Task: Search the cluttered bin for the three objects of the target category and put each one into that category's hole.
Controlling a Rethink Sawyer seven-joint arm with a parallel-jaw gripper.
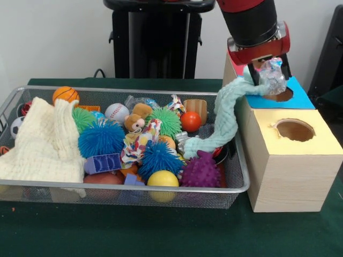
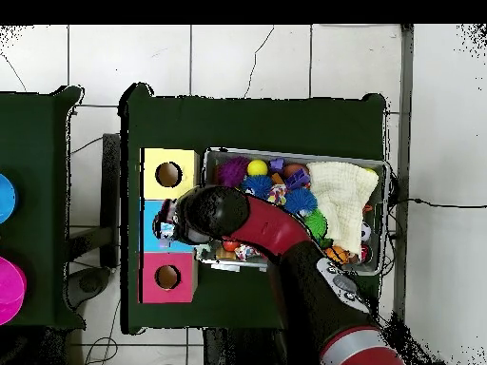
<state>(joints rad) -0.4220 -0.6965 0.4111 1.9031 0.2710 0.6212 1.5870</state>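
We see the wire mesh bin (image 1: 236,188) filling the left and middle of the front view, crowded with spiky rubber balls, smooth balls, blocks and a cream muslin cloth (image 1: 45,142) at its nine o'clock end. At three o'clock from the bin stands the pale wooden box (image 1: 286,174), its yellow-topped hole (image 1: 295,130) nearest us and the blue-topped hole (image 1: 284,96) behind it, toward twelve o'clock. A mint-green cloth (image 1: 225,120) trails from the bin up to the arm's gripper (image 1: 268,72), which is closed around a crumpled clear plastic bottle (image 1: 273,75) right over the blue top. We judge this bottle close to being dropped in, with the cloth possibly snagged along. We cannot make out further bottles among the clutter.
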